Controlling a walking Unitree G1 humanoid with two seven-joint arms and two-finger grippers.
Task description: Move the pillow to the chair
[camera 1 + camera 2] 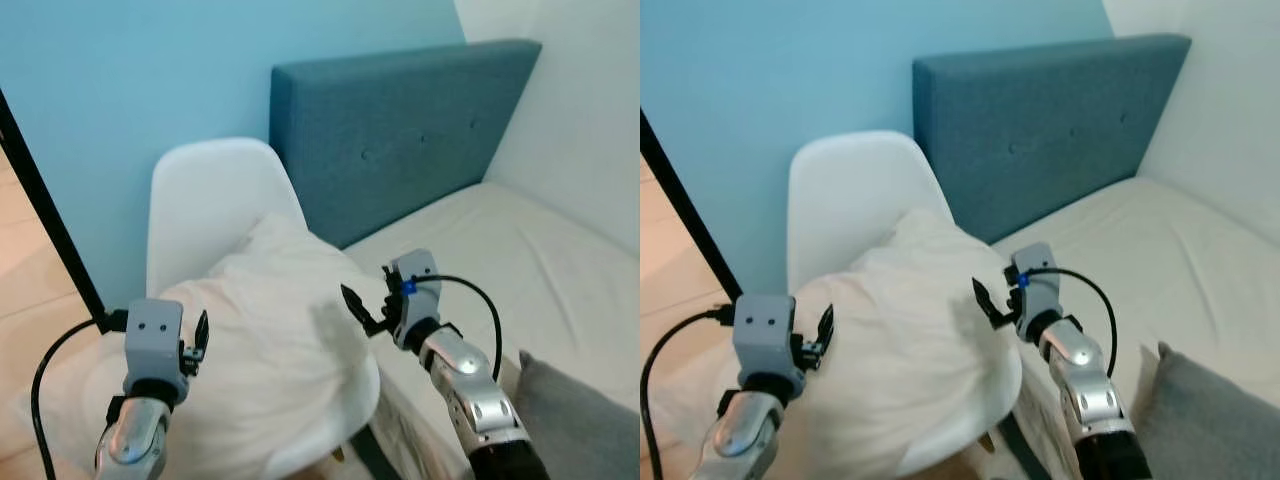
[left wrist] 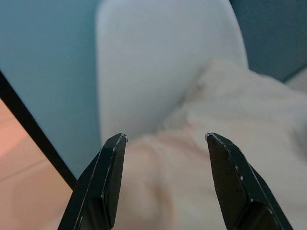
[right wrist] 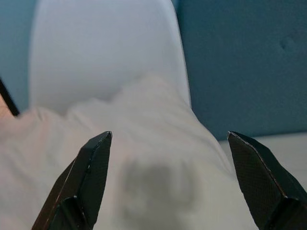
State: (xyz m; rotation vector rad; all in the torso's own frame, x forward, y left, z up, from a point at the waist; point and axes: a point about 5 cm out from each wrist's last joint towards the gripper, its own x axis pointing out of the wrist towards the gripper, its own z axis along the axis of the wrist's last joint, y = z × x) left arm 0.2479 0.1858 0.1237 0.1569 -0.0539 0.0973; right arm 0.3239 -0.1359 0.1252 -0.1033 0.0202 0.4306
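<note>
The pillow lay on the chair — both tools, left and right, spread beside it; placing looked done, withdrawal next.

You have one white pillow lying on one white chair at about 11 o'clock. One bed with one teal headboard sits at 1 o'clock, and one grey cushion lies at 4 o'clock.
</note>
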